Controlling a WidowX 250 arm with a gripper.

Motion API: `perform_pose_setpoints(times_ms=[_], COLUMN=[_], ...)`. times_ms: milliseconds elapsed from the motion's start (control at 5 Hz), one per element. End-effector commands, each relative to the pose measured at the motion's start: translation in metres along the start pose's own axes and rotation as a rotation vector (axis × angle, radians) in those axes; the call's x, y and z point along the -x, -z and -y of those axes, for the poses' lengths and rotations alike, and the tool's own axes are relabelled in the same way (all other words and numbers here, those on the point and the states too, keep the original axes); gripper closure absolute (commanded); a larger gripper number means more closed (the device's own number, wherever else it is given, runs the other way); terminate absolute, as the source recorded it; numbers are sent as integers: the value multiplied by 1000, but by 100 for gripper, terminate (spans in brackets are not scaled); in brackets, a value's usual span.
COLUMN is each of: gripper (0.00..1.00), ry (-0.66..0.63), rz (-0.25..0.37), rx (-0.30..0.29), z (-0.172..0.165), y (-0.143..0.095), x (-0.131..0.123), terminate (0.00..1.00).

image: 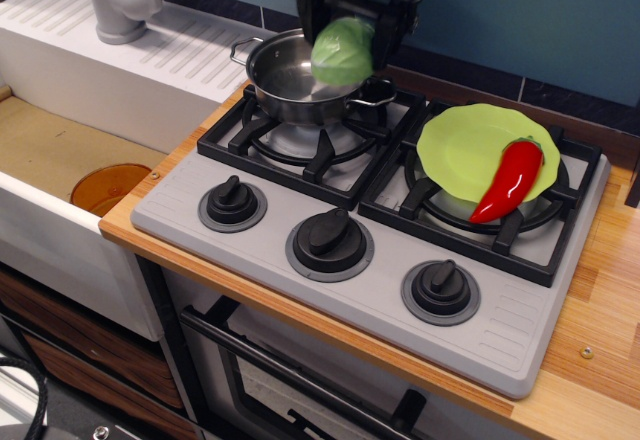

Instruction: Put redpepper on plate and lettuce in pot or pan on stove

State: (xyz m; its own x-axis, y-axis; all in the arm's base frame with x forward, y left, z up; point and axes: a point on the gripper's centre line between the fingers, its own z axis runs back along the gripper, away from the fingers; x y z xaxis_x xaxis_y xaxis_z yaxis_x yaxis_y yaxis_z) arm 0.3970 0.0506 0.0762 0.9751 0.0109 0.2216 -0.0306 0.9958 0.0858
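Lettuce [343,51] sits clamped inside pincer [346,40] — above pot [282,80].

Lettuce [343,51] above pot [285,80]; redpepper [508,181] on plate [460,150].

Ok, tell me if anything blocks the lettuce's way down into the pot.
Nothing visible does. The lettuce, held in the gripper, hangs over the right rim of the pot. The pot's visible inside looks empty, and the redpepper already rests on the plate.
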Motion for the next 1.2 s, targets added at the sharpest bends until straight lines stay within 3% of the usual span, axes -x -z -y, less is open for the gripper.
perform_pose_setpoints(times_ms=[0, 200, 600, 1000], gripper=[0, 0, 0, 0], ry=[-31, -43, -62, -105], rz=[6, 0, -40, -28], rx=[-29, -16, -50, -74], z=[-9, -5, 11, 40], y=[-31, -43, -77, -81], x=[-17, -10, 5, 31], terminate=[0, 0, 0, 0])
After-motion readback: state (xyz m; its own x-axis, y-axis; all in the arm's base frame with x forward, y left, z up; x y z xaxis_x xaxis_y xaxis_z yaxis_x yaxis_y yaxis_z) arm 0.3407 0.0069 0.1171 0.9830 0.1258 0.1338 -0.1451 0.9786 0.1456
